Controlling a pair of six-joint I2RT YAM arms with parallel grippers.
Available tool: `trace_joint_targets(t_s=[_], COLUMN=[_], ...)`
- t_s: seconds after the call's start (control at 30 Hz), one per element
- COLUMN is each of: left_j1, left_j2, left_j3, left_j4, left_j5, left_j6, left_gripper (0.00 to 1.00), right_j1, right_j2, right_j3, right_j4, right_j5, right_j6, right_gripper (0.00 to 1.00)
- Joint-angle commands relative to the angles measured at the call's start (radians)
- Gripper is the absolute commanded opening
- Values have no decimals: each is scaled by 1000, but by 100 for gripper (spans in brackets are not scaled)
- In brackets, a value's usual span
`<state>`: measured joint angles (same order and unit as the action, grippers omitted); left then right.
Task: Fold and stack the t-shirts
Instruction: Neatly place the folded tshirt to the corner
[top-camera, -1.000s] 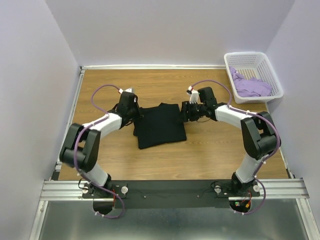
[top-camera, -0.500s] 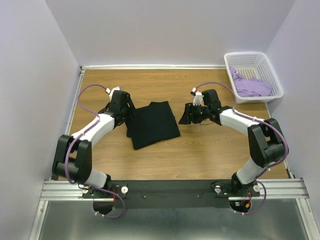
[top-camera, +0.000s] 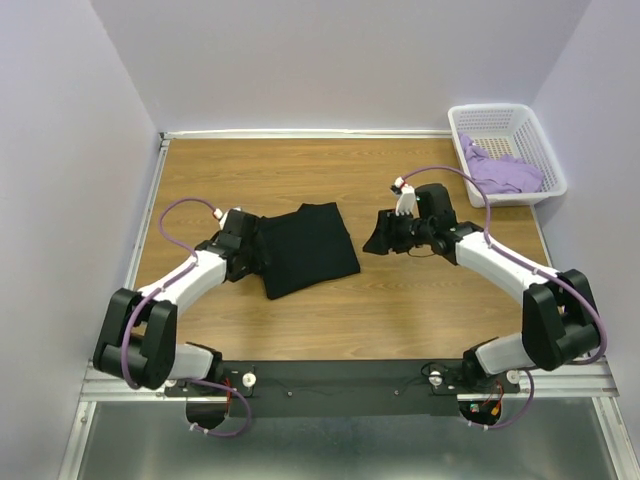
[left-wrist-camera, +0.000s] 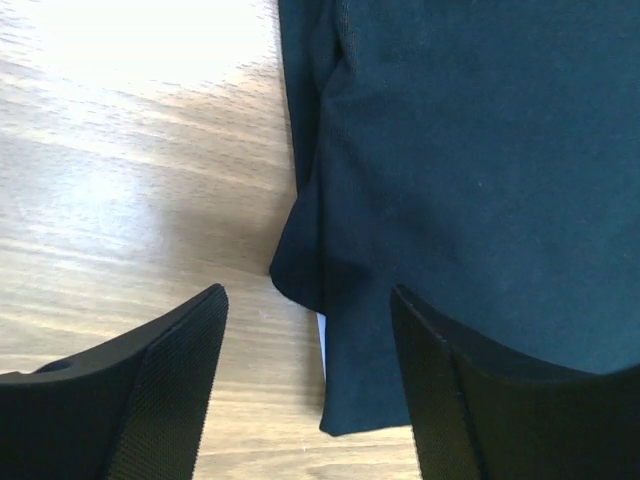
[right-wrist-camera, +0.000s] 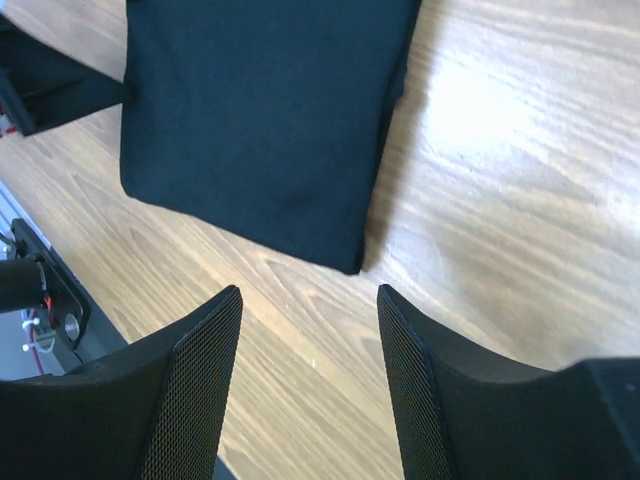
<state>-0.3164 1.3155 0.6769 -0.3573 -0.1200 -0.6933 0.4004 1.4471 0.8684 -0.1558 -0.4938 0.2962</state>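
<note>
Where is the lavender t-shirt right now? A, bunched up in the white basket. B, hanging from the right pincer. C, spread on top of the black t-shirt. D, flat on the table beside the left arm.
A: the lavender t-shirt lies crumpled inside the white basket at the far right corner, while the black t-shirt has nothing on it.

The black t-shirt (top-camera: 308, 248) is presenting as matt, smooth-knit cloth. The surface (top-camera: 400, 310) is showing wood grain with a slight sheen, glaring under light. The fingers (right-wrist-camera: 195, 390) of the right end effector (right-wrist-camera: 310, 295) are showing black, finely cross-hatched matt faces. The basket (top-camera: 497, 122) is reading as white plastic lattice.
</note>
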Motion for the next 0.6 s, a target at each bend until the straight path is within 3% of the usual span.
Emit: trace_joint_targets(t_s=[0.0, 0.13, 0.37, 0.5, 0.57], left_j1=[-6, -6, 3, 142, 200], left_j2=[71, 145, 286, 353, 382], left_j3=[36, 64, 159, 262, 360], left_j4=[20, 52, 14, -11, -28], left_j5=[39, 72, -13, -69, -133], left_j6=[-3, -2, 21, 98, 159], left_gripper=[72, 70, 28, 4, 4], right_j1=[6, 6, 6, 6, 6], right_j2=[-43, -62, -65, -56, -54], right_j3=[-34, -48, -54, -58, -66], right_j4=[-47, -56, -62, -65, -65], right_j5=[23, 34, 44, 44, 50], right_j6=[11, 6, -14, -26, -29], right_gripper=[65, 65, 65, 65, 65])
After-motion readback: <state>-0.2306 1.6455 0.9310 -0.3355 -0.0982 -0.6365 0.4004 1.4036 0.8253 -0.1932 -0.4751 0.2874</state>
